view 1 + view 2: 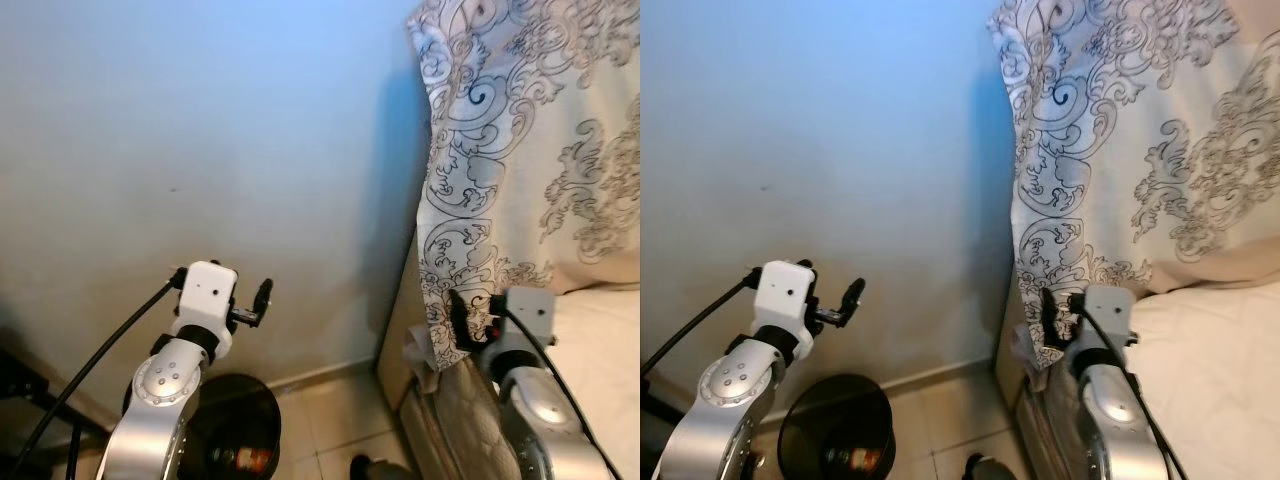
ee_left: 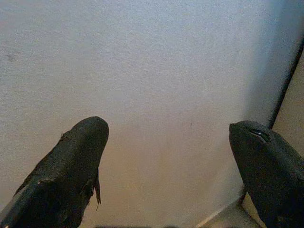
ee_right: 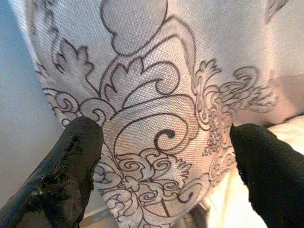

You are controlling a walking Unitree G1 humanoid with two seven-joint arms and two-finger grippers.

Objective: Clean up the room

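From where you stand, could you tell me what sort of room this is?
Probably a bedroom: a patterned cloth hangs over the headboard by a mattress, with a black waste bin on the tiled floor beside it.

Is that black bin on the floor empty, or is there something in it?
Not empty. The black bin stands open-topped below the left gripper, and something reddish lies at its bottom; what it is cannot be told.

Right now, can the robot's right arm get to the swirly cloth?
Probably yes. The right gripper is open right in front of the cloth, its fingers on either side, nothing between them.
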